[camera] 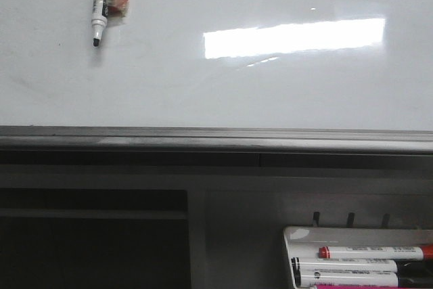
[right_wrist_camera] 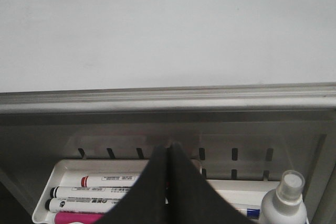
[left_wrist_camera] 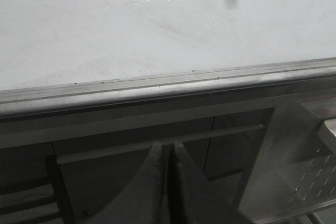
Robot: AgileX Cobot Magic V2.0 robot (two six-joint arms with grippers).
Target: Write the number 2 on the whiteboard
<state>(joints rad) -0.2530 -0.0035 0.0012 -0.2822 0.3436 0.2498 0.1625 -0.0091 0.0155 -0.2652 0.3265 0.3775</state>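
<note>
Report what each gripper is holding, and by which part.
Nothing is held. The left gripper and the right gripper are both shut on nothing, below the whiteboard.

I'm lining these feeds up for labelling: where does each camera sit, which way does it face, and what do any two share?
Front view: looks forward at the blank whiteboard, a marker tip-down in front of it, the marker tray low right; no robot parts show.
Left wrist view: above the shut left gripper, facing the board's grey rail.
Right wrist view: above the shut right gripper, over the tray and a spray bottle.
All three share the whiteboard and rail; front and right wrist views share the tray.
</note>
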